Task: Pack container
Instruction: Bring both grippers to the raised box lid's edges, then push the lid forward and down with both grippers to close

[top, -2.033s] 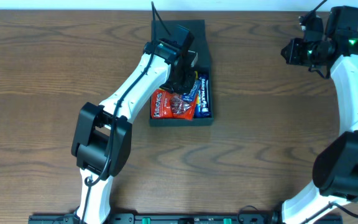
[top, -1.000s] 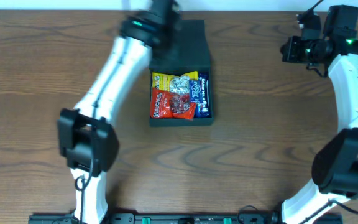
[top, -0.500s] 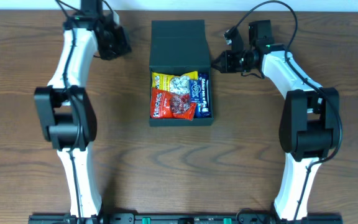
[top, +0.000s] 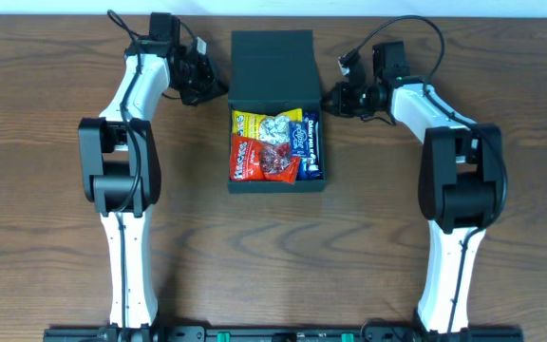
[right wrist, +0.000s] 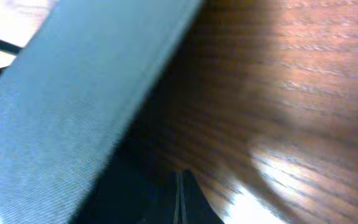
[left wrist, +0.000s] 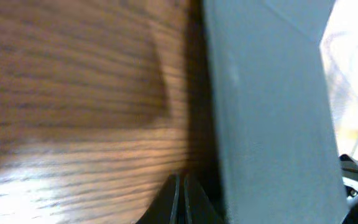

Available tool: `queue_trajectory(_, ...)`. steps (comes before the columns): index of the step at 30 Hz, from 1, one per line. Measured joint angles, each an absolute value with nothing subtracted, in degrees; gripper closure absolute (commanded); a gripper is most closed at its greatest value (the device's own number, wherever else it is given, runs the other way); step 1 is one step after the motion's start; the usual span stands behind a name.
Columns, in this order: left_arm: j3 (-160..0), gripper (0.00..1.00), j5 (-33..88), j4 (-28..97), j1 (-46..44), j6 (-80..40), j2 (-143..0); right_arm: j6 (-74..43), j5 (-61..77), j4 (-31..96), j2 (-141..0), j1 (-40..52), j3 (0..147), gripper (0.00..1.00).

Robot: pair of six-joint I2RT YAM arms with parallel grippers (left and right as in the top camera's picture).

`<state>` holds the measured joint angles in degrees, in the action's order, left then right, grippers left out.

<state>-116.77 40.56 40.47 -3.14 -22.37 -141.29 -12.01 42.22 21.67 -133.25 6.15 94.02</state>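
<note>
Container (top: 272, 57) lies lid-open on the desk (top: 55, 237), snacks (top: 266, 142) inside; left jaws and right jaws, each pressed together, flank its lid edges.

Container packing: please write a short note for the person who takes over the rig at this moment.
Left gripper: shut, empty, low beside the left wall of the container, near the lid.
Right gripper: shut, empty, beside the right wall, also near the lid.
Container: between the two arms, lid open toward the far side. Inside lie a yellow packet, a red packet and a blue chocolate bar.
Done: snacks are in.
Left: probably closing the lid. Whether either gripper touches the container cannot be told.
</note>
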Motion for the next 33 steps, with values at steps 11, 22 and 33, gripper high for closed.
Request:
queue_trajectory(11, -116.77, 0.94, 40.12, 37.85, -4.19, -24.34, -141.32, -15.18, 46.04, 13.43, -133.78, 6.33, 94.02, 0.99)
queue_trajectory(22, -116.81, 0.94, 46.19, 34.39, -2.74, -20.71, -141.32, -13.98, 59.48, -0.21, -135.44, 5.1, 93.84, 0.99)
queue_trajectory(33, -122.32, 0.94, 48.84, 34.44, -2.81, -16.29, -141.12, -13.15, 65.71, -0.82, -135.37, 4.95, 98.39, 0.99)
